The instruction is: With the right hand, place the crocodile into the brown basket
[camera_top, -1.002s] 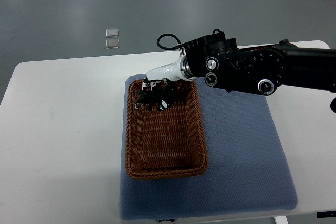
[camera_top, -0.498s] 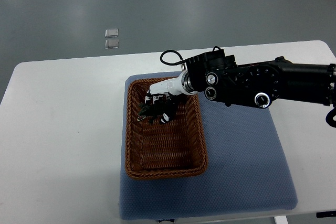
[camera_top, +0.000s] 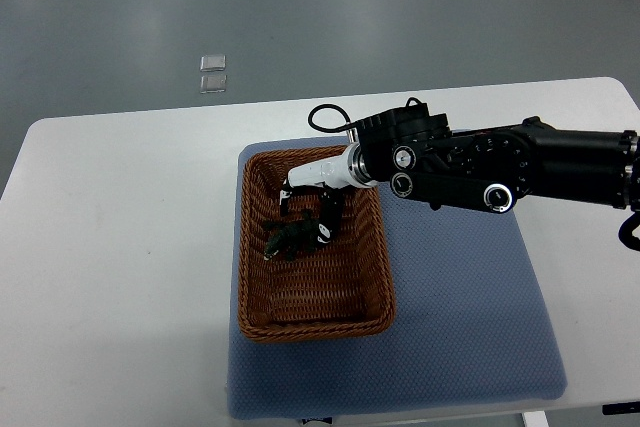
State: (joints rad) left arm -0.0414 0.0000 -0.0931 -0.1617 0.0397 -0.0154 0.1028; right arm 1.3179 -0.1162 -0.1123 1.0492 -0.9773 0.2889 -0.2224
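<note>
Right hand [camera_top: 318, 215]: inside the brown basket [camera_top: 246, 247], upper half, reaching down and left from the wrist. The dark digits merge with the dark toy. My best reading is that they are spread at the right end of the crocodile [camera_top: 286, 241], not closed, but the contact itself is not clear at this size.

Crocodile: within the basket walls, left of centre, low against the woven floor. Cannot tell whether it already rests there.

Right arm [camera_top: 480, 162]: enters from the right edge and crosses above the blue mat [camera_top: 460, 307], on which the basket stands. The mat lies on the white tabletop [camera_top: 120, 247].

Step in hand: final lowering and release, with the task close to done.

Next move calls for lifting straight up without touching the upper rim.
</note>
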